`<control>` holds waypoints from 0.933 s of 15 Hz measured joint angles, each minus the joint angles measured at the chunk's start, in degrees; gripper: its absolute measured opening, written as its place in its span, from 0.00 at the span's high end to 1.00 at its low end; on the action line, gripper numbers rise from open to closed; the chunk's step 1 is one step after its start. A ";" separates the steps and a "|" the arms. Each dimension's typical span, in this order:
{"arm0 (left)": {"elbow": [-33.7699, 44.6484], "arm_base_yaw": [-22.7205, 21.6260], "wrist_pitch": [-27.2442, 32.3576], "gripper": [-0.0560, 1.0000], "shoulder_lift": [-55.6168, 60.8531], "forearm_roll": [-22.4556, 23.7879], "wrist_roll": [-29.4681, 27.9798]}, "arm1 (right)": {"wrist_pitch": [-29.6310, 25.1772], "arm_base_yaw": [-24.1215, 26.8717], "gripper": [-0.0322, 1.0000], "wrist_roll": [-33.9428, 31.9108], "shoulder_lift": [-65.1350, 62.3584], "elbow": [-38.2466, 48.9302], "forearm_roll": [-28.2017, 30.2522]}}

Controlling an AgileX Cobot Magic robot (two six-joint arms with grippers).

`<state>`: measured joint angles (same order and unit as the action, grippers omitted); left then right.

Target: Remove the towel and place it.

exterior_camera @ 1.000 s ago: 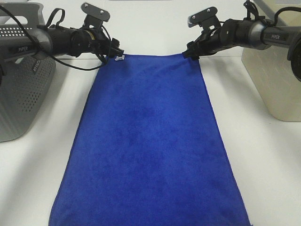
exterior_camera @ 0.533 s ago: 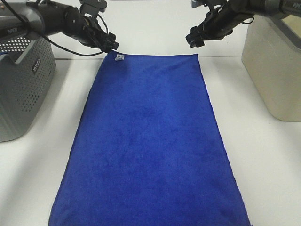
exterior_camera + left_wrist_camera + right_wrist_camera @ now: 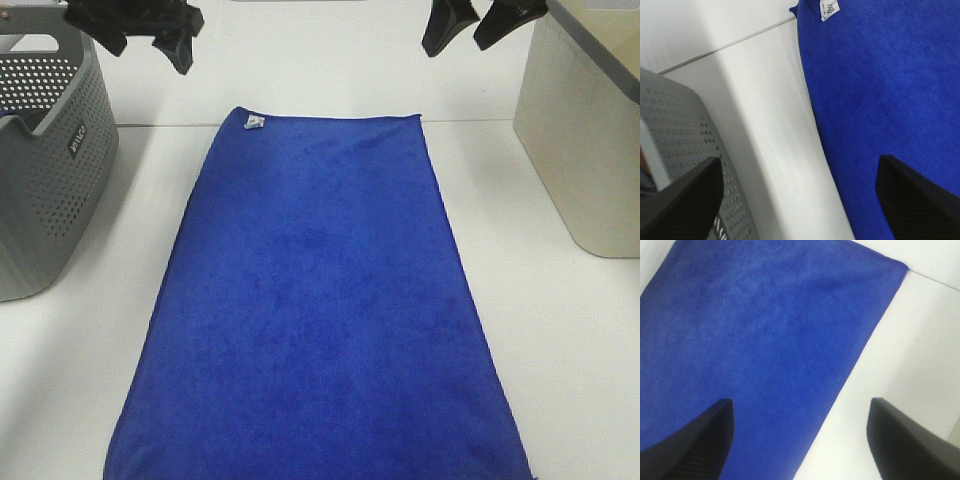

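Left gripper [image 3: 148, 38]: jaws spread wide, nothing between them; raised clear of the table at about 11 o'clock of the exterior high view, above the gap between basket and towel.
Left fingertips [image 3: 682, 200]: two dark pads apart in the left wrist view, white table and towel edge showing between them.
Right gripper [image 3: 483, 22]: jaws wide, empty; lifted at about 1 o'clock, beyond the towel's far right corner.
Right fingertips [image 3: 695, 440]: apart, blue pile and bare table visible between them.
Towel [image 3: 320, 300]: deep royal-blue plush cloth, spread flat along the middle of the table, long axis 12 to 6 o'clock; near end runs out of view at 6.
White tag [image 3: 252, 124]: at the towel's far left corner, lying flat.
Grey perforated basket [image 3: 55, 170]: at 9 o'clock, apart from the towel.
Beige bin [image 3: 580, 150]: at 3 o'clock, apart from the towel.
White table [image 3: 560, 380]: bare strips either side of the cloth.
Task state (judgement): towel looks laid out and let go; placing appears done or nearly so.
Risk 1: a low gripper pass over the far edge could snag the plush pile and drag a corner into a fold.
Risk 2: left arm swinging toward 9 o'clock could knock the basket rim.
Risk 3: near end unseen, may overhang the table; its weight could pull the cloth off.
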<state>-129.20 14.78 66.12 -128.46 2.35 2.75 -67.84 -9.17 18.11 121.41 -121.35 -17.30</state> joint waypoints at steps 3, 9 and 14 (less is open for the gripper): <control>-0.29 -1.38 3.15 0.20 5.39 3.67 -0.80 | -1.78 0.40 0.26 -6.30 -4.81 0.00 1.60; -0.29 -14.27 3.44 0.20 8.25 -2.92 -0.11 | -1.89 8.25 0.26 -12.72 -8.71 0.11 3.44; 9.97 -17.42 3.38 0.20 17.07 -5.50 0.52 | -1.78 8.71 0.26 -12.78 -21.03 16.04 4.13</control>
<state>-119.23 -2.64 69.50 -111.38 -3.15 3.27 -69.61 -0.46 5.33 100.38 -105.31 -13.18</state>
